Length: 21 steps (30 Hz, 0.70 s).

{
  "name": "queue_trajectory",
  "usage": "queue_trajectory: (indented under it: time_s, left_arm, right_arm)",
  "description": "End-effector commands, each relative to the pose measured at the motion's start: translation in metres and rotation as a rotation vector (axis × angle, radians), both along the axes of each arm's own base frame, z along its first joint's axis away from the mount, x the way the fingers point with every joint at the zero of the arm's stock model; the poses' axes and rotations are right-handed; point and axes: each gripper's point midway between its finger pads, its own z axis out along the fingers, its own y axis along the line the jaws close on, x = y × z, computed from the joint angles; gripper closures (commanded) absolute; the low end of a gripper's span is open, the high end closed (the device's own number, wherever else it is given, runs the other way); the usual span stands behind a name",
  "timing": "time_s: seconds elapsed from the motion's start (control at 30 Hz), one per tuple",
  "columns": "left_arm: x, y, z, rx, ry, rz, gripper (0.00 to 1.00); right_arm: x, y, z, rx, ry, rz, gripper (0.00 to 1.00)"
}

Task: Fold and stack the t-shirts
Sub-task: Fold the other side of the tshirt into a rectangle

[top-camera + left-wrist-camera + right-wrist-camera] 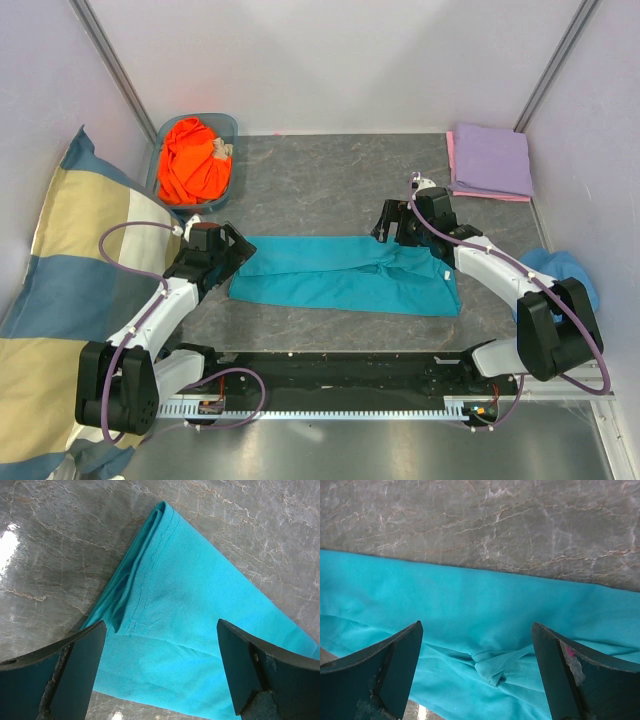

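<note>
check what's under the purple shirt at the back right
A pink shirt lies under the purple shirt. Only its left and near edges peek out. The rest of it, and anything else beneath, is covered.

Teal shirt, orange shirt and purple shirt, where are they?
teal t-shirt [340,283], top view, middle of the cloth.
orange t-shirt [192,160], top view, middle of the crumpled heap.
lavender t-shirt [490,160], top view, its folded top face.
</note>
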Motion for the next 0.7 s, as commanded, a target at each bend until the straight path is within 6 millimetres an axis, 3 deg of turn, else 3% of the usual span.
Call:
queue_trajectory:
  time_s: [0.0,0.13,0.2,0.33,0.67]
  left_arm:
    - [0.009,-0.003,0.007,0.007,-0.04,-0.036,0.0]
    - [0.009,-0.004,0.007,0.005,-0.038,-0.04,0.0]
    - [0.009,-0.004,0.006,0.007,-0.038,-0.039,0.0]
    - [0.008,-0.004,0.007,0.007,-0.043,-0.04,0.0]
    - [0.008,-0.005,0.004,0.002,-0.033,-0.042,0.0]
  right_arm:
    - [0.016,-0.006,0.021,-0.048,-0.077,-0.02,0.02]
    - [0.022,-0.005,0.005,-0.074,-0.062,-0.005,0.02]
    - [0.025,-0.004,-0.013,-0.098,-0.022,0.009,0.02]
    - [0.016,0.003,-0.037,-0.085,0.049,0.045,0.02]
    - [-0.025,-0.01,-0.033,-0.051,0.08,0.017,0.02]
